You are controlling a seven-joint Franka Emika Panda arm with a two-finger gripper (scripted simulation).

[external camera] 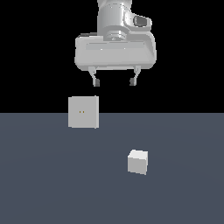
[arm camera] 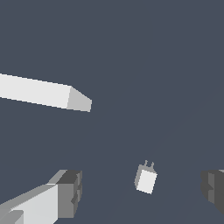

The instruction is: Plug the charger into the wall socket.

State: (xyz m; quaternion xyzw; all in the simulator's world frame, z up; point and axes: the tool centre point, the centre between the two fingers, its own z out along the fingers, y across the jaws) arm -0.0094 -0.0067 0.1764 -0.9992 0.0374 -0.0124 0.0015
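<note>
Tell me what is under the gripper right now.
Only bare floor lies under the open gripper, which holds nothing. The charger sits on the floor nearer the camera; the socket stands toward the exterior view's left. The charger's underside is hidden.

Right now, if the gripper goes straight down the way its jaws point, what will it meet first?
Probably the bare floor. The open gripper points downward; in the wrist view the charger lies between the jaws but off-centre, and the wall socket stands aside. Depth is unclear.
</note>
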